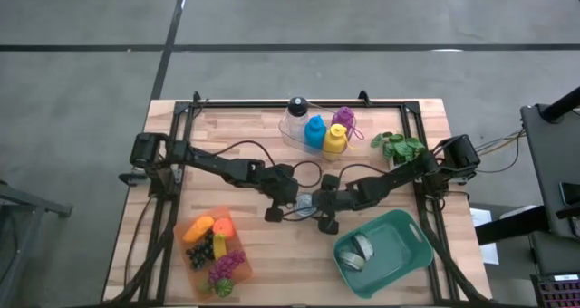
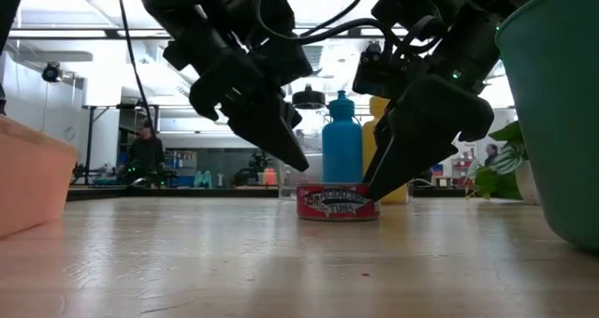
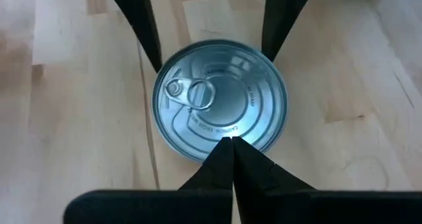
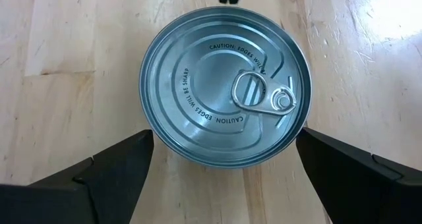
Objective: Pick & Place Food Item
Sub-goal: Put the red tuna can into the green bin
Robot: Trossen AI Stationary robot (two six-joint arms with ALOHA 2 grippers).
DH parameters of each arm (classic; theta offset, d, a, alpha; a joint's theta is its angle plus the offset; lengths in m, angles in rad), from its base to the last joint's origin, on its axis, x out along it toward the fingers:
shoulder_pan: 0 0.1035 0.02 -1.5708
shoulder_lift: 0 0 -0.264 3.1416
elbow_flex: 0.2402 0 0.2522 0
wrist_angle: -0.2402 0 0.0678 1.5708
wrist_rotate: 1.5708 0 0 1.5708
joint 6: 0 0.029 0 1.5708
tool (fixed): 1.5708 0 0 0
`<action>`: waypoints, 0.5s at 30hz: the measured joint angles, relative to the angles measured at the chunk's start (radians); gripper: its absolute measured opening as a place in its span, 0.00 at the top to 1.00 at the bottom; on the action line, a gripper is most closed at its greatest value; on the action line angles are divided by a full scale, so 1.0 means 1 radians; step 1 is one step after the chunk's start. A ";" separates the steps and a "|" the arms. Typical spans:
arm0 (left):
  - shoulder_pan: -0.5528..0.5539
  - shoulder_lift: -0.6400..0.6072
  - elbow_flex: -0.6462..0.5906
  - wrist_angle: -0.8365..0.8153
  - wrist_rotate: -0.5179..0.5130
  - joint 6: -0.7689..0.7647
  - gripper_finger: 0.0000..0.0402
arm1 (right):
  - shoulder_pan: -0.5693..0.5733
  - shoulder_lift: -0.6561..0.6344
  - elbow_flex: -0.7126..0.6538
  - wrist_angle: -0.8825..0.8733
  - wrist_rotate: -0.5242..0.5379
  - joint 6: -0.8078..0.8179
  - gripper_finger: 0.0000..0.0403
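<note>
I see the teal bin [image 1: 412,238] at the table's [image 1: 272,254] right front holding two silvery round things, and the orange tray [image 1: 192,258] at left front holding toy fruit [image 1: 217,254]. Both arms reach inward to the table's middle, where the tuna can [image 2: 338,203] stands upright. My right gripper [image 4: 224,155] straddles it, fingers wide, not gripping; my left gripper [image 3: 231,141] points at its rim, fingers pressed together.
</note>
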 joint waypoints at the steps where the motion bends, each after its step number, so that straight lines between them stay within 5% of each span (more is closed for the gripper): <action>1: 0.000 0.000 0.000 0.000 0.000 0.000 1.00 | 0.000 0.000 0.000 0.001 0.000 0.000 0.08; 15: -0.001 0.000 0.000 -0.015 -0.059 0.000 1.00 | 0.000 0.000 -0.002 0.001 0.000 0.000 0.08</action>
